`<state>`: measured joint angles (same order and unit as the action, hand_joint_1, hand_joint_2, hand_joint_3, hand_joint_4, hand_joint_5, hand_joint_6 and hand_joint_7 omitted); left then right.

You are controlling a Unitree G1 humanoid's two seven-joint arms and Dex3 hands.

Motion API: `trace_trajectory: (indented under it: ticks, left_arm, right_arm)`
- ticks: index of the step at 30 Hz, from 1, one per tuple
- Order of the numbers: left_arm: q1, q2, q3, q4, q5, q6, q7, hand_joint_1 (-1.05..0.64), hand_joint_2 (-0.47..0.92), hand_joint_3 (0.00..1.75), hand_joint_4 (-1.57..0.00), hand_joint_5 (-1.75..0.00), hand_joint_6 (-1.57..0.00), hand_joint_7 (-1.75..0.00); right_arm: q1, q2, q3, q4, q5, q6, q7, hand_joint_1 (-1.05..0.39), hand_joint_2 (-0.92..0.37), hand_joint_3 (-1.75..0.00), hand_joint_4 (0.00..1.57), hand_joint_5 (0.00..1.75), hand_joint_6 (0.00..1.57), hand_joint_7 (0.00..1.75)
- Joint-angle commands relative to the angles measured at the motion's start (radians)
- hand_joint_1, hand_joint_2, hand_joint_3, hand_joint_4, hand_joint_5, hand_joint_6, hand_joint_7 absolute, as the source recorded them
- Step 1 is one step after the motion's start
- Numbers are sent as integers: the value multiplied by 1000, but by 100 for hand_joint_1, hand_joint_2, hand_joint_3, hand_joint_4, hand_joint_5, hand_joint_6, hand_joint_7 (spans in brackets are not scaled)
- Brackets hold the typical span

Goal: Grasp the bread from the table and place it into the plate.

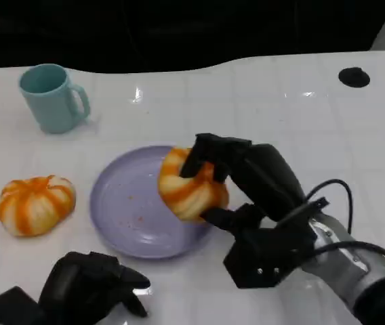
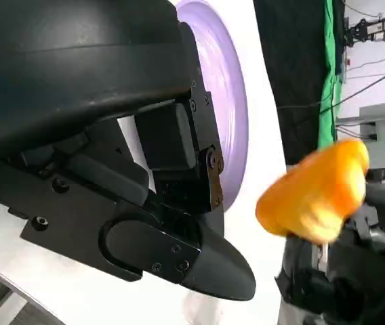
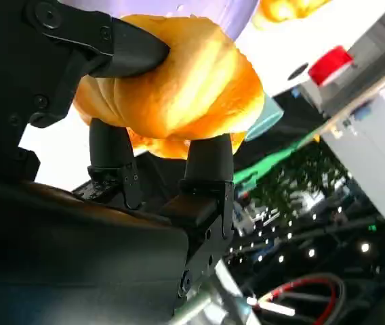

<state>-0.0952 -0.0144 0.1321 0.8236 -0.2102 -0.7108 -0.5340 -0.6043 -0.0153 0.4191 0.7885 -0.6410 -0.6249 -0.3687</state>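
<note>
Bread (image 1: 191, 186): an orange-and-white striped bun, held above the right rim of the plate.
Right hand (image 1: 230, 186): fingers (image 3: 121, 47) closed around that bun.
Left hand (image 1: 87, 284): low beside the plate, fingers curled in, holding nothing.
Plate (image 1: 121, 203): lavender, flat on the white table (image 1: 280, 108).
Second bun (image 1: 35, 204): on the table left of the plate.
Mug (image 1: 51, 97): teal, upright, far left.

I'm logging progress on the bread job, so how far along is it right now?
The grasp looks done: the right robot hand grips one bread roll and holds it over the right edge of the purple plate. Lowering and letting go are left. A second bread roll lies on the table left of the plate, untouched. The left robot hand holds nothing.
</note>
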Motion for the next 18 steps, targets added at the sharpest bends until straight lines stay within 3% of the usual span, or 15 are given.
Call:
trace_trajectory:
  ticks: [1,5,9,12,13,14,16,18]
  left_arm:
    - [1,15,0,5,12,-12,18,-105,92,0,-139,-85,-157,-23]
    - [3,12,0,1,5,-6,13,-105,91,0,-140,-85,-157,-24]
    - [4,12,-1,-1,6,-5,16,-105,91,0,-140,-84,-157,-24]
    - [5,13,-2,-1,10,-6,21,-105,91,0,-140,-84,-157,-24]
    - [4,13,-2,0,8,-7,19,-105,91,0,-140,-84,-157,-24]
    - [4,13,-2,2,8,-9,18,-105,91,0,-140,-84,-157,-24]
    - [4,13,-2,2,10,-10,20,-105,92,0,-140,-84,-157,-24]
    - [5,14,-4,1,14,-11,26,-105,92,0,-140,-84,-157,-24]
  right_arm:
    - [-76,38,22,106,-19,11,-54,-9,-25,-142,95,175,83,155]
    - [-108,66,35,180,-8,20,-50,-10,-31,-137,91,175,81,152]
    - [-124,90,36,226,-1,41,-45,-10,-37,-119,80,158,81,106]
    - [-133,84,56,226,-17,92,2,-22,-56,-82,48,106,61,54]
    - [-133,78,66,215,-27,116,20,-27,-68,-61,34,81,54,36]
    - [-131,71,76,199,-36,141,39,-31,-79,-40,29,65,51,24]
    - [-124,60,89,169,-43,171,65,-40,-89,-21,17,45,43,10]
    - [-115,52,95,144,-47,187,82,-45,-91,-19,11,40,39,5]
